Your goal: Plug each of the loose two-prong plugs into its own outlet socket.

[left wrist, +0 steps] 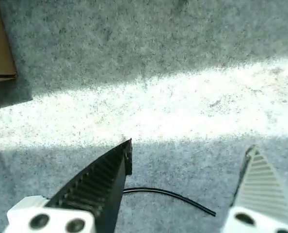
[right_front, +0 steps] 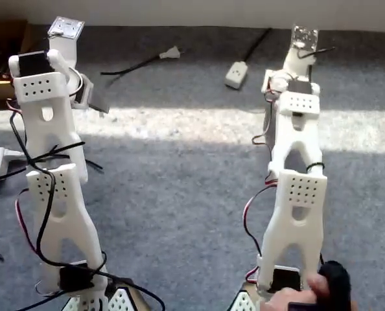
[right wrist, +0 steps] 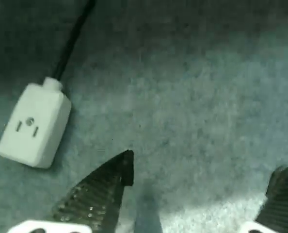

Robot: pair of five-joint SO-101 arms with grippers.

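Seemingly first step, nothing gripped: left jaws and right jaws spread wide, empty. Next, likely grasping plug, ten o'clock of socket.

The left arm and the right arm were stretched forward, side by side; the left gripper had its jaws wide apart, holding nothing; the right gripper was also spread and empty.

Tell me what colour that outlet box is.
The outlet box is white, its cord black; clearest in the right wrist view.
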